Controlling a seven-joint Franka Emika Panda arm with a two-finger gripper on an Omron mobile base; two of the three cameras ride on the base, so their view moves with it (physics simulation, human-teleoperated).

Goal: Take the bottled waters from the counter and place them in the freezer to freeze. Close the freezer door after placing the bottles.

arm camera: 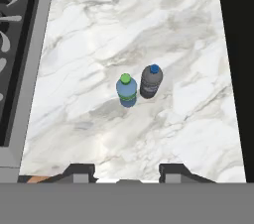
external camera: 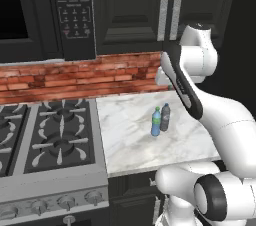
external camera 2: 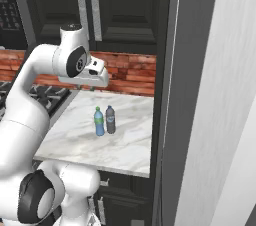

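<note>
Two bottled waters stand upright on the counter (arm camera: 149, 29), near the middle of the marble slab, side by side and just about touching: blue bottle (arm camera: 127, 90) with green cap on the stove side, grey bottle (arm camera: 150, 82) with a blue-looking cap on the fridge side. Same pair in left base view, blue bottle (external camera: 156, 122) in front-left of grey bottle (external camera: 165, 117); in right base view blue bottle (external camera 2: 99, 122) left of grey bottle (external camera 2: 110, 120). Gripper (arm camera: 127, 172) is high above the counter, looking straight down on it, well apart from both bottles; fingers (arm camera: 79, 172) are spread open, with a gap between them and nothing in it. The hand sits at the arm's end above the back of the slab in right base view. Black gas stove (external camera: 50, 135) borders the counter on the left, brick backsplash (external camera: 75, 77) behind, black wall cabinets (external camera: 165, 5) with silver handles above, microwave (external camera: 47, 12) over the stove. Pale grey fridge side (external camera 2: 205, 95) rises right of the counter.
</note>
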